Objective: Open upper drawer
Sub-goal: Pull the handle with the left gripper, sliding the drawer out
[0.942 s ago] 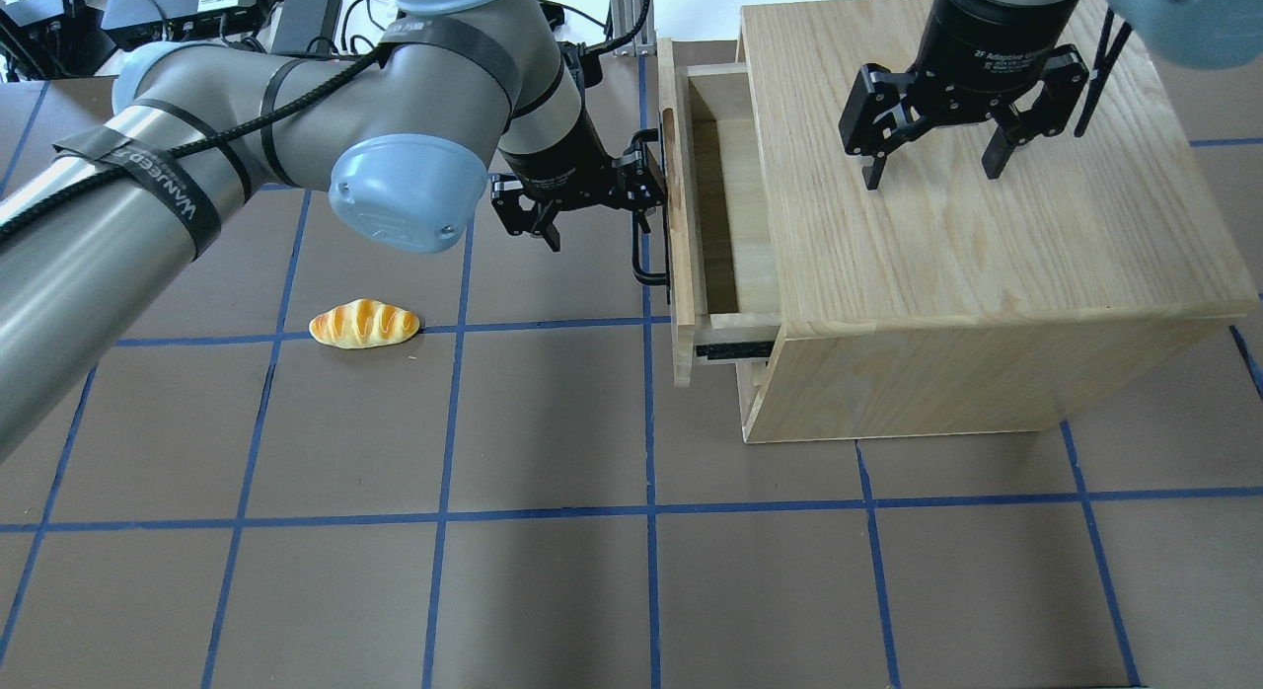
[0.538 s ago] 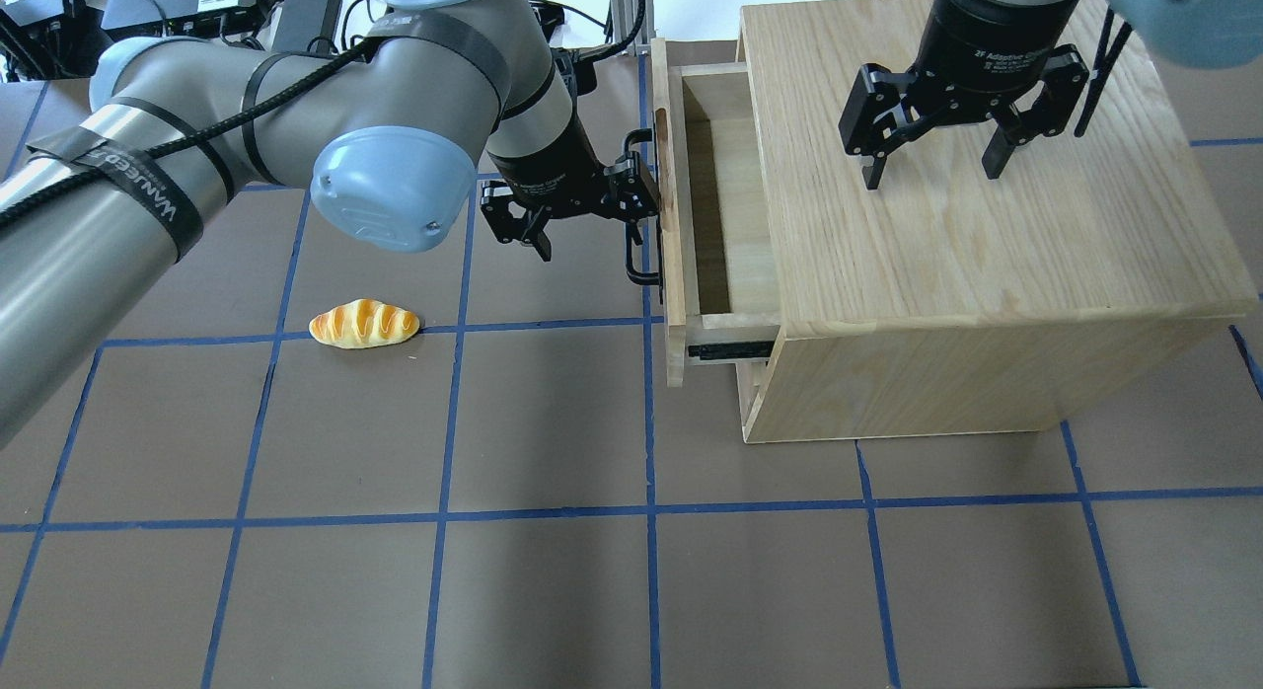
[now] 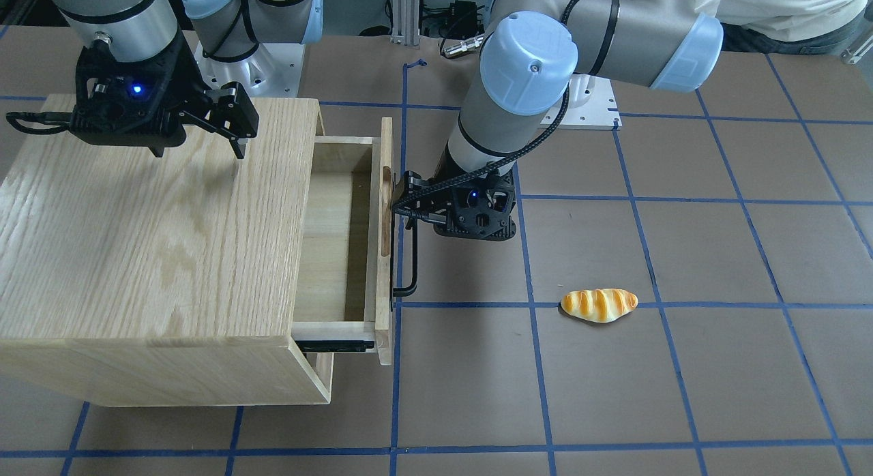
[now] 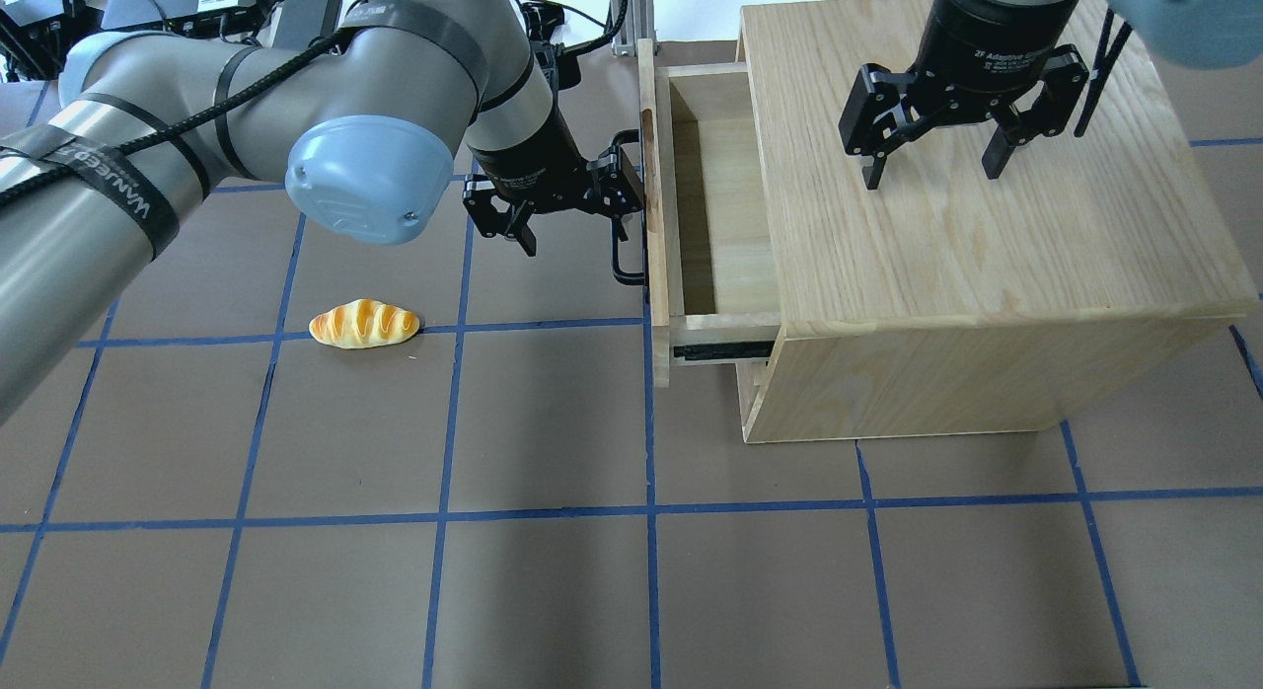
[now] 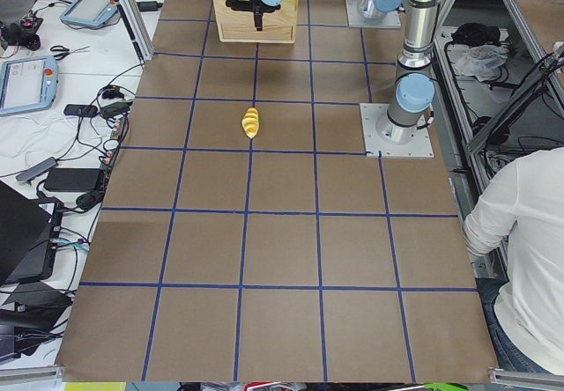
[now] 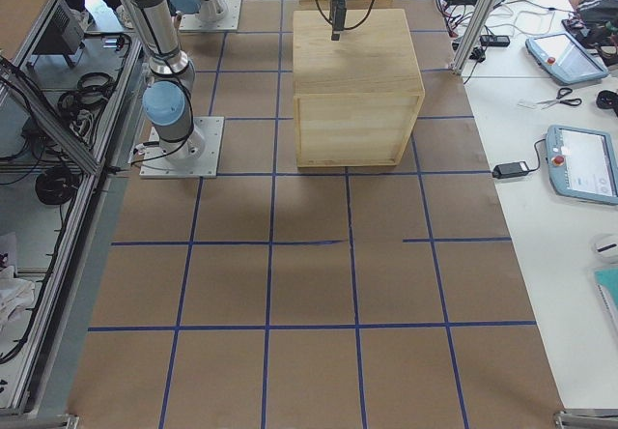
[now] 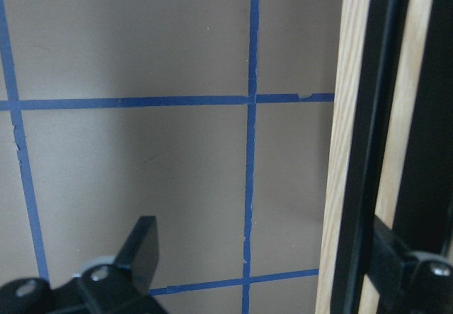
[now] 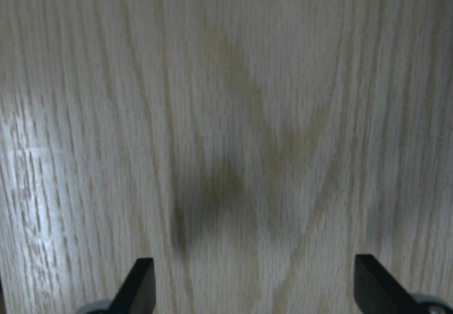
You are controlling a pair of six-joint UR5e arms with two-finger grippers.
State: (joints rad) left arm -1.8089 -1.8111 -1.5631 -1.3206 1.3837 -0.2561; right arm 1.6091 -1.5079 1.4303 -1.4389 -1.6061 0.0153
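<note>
The upper drawer (image 4: 725, 205) stands pulled part way out of the oak cabinet (image 4: 987, 255), and its inside shows bare wood. Its front panel (image 3: 386, 258) carries a long black bar handle (image 4: 622, 260). My left gripper (image 4: 572, 220) is open, with one finger hooked behind the handle and the other out over the table. In the left wrist view the handle (image 7: 368, 151) runs in front of the right-hand finger (image 7: 396, 257). My right gripper (image 4: 934, 171) is open and empty over the cabinet top (image 8: 233, 116).
A toy bread roll (image 4: 364, 324) lies on the brown table to the left of the drawer; it also shows in the front view (image 3: 599, 304). Blue tape lines grid the table. A person sits beyond the robot's base (image 5: 520, 232).
My left gripper has moved left with its finger behind the handle, and the drawer has slid further out of the cabinet. The right gripper has not moved.
</note>
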